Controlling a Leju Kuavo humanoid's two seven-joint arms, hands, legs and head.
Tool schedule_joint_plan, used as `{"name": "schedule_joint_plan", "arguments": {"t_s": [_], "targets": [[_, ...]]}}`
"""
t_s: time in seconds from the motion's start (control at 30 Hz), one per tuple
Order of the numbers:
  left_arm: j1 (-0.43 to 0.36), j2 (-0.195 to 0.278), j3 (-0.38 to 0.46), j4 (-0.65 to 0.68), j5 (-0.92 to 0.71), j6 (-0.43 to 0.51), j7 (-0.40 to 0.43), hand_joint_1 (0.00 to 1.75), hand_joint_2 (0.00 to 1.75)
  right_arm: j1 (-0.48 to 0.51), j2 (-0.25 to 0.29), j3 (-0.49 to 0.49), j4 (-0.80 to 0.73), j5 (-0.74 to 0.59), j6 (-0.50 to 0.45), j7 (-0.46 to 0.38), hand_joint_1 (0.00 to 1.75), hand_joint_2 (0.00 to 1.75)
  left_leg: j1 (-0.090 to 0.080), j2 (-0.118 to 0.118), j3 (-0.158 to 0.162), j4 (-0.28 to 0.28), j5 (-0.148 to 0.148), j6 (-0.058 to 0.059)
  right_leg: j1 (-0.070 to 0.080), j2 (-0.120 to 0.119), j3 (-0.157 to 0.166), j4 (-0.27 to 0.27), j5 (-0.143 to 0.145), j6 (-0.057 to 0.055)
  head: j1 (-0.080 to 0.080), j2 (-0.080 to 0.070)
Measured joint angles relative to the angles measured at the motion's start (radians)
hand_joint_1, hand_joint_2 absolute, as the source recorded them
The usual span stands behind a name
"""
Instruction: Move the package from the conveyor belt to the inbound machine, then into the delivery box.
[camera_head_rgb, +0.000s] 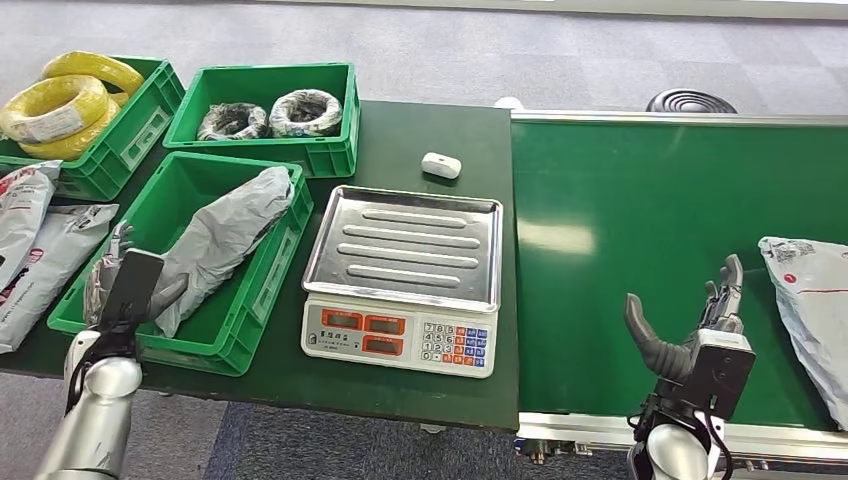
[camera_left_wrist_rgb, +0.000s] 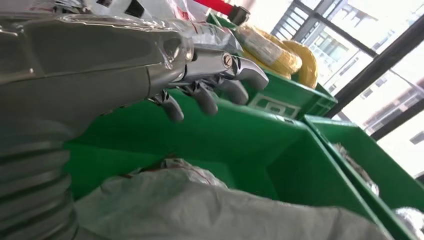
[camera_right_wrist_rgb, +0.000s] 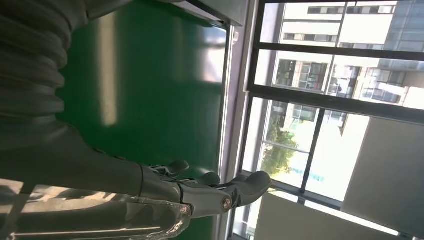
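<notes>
Head view: we count 3 green bins on the table (camera_head_rgb: 420, 130), 1 scale (camera_head_rgb: 403, 280), 1 grey package (camera_head_rgb: 225, 240) in the near bin (camera_head_rgb: 262, 290), 1 package (camera_head_rgb: 815, 300) on the conveyor belt (camera_head_rgb: 620, 250) at 3 o'clock. Left hand (camera_head_rgb: 125, 285) at 9 o'clock, over the near bin's edge; right hand (camera_head_rgb: 700, 335) upright over the belt, fingers wide, holding nothing.

Left wrist view: left hand (camera_left_wrist_rgb: 210, 80) fingers apart & empty above the bag (camera_left_wrist_rgb: 210, 210).

Right wrist view: right hand (camera_right_wrist_rgb: 200, 190) open; windows (camera_right_wrist_rgb: 330, 100) beyond the belt.
</notes>
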Motion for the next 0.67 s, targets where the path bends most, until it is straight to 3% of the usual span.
{"name": "schedule_joint_plan", "arguments": {"t_s": [0.2,0.33,0.53,0.67], "targets": [[0.083,-0.037,0.058,-0.145,0.241,0.104,-0.251,0.00,1.75,0.027,0.011,0.000,-0.005,0.007,0.005,0.009,0.00,1.75,0.000,0.000,0.000,0.000,0.000,0.000,0.000,0.000,0.000,0.000,0.000,0.000,0.000,0.000],[0.167,-0.068,0.055,-0.309,0.349,0.110,-0.404,0.00,1.75,0.035,0.012,0.001,-0.006,-0.026,0.051,0.004,0.00,1.75,0.000,0.000,0.000,0.000,-0.001,0.000,0.000,0.000,0.000,0.000,0.000,0.000,0.000,0.000],[0.359,-0.099,-0.054,-0.557,0.389,0.006,-0.462,0.00,1.75,0.078,0.006,0.025,-0.039,-0.084,0.190,0.003,0.00,1.75,0.000,0.000,0.000,0.000,-0.002,-0.001,0.000,0.000,0.000,-0.001,-0.002,0.000,0.000,0.000],[0.481,-0.120,-0.150,-0.640,0.391,-0.047,-0.465,0.00,1.75,0.116,0.003,0.061,-0.059,-0.083,0.251,-0.010,0.00,1.75,0.000,0.000,0.000,0.000,-0.004,-0.002,0.000,0.000,0.000,-0.001,-0.002,-0.001,0.000,0.000]]}}
